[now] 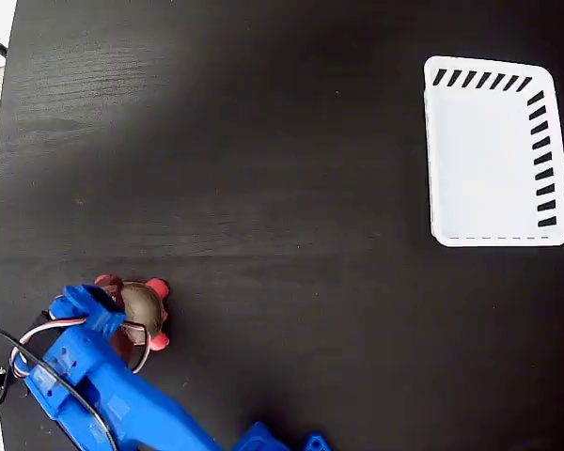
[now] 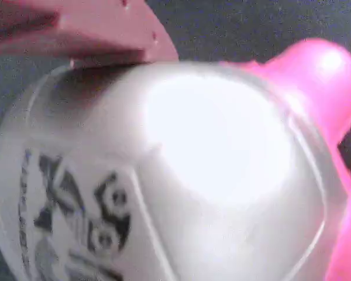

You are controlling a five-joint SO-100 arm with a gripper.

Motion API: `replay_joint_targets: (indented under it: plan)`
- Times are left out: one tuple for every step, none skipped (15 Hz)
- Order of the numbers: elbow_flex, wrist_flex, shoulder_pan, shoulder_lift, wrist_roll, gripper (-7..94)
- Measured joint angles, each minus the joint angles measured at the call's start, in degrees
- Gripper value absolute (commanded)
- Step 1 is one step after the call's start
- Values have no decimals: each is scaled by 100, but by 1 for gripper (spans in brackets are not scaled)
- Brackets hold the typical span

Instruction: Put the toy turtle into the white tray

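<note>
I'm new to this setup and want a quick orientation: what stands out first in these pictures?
The blue gripper sits over the toy turtle at the lower left of the black table in the fixed view. The white tray lies empty at upper right. In the wrist view, the turtle's pale shell fills the frame.

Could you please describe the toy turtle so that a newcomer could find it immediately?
On the black table, look lower left in the fixed view, far from the white tray. Beneath the blue arm's end effector sits the toy turtle: tan domed shell, red-pink feet.
</note>
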Motion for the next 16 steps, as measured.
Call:
replay_joint_targets:
  plan:
    - [0,0,0,0,44,0]
    - [0,0,9,0,62,0]
    - [0,0,35,0,62,0]
    - [0,0,35,0,62,0]
    - [0,-53,35,0,62,0]
    - [0,-62,35,0,62,0]
    - [0,-79,35,0,62,0]
    - [0,-70,44,0,44,0]
    - [0,-53,97,0,26,0]
    - [0,-9,123,0,9,0]
    - [0,35,123,0,9,0]
    - [-26,105,123,0,-9,0]
    - [-97,290,132,0,-70,0]
    - [-220,510,158,-9,-158,0]
    - [-334,729,220,-9,-255,0]
    - [-466,905,281,26,-352,0]
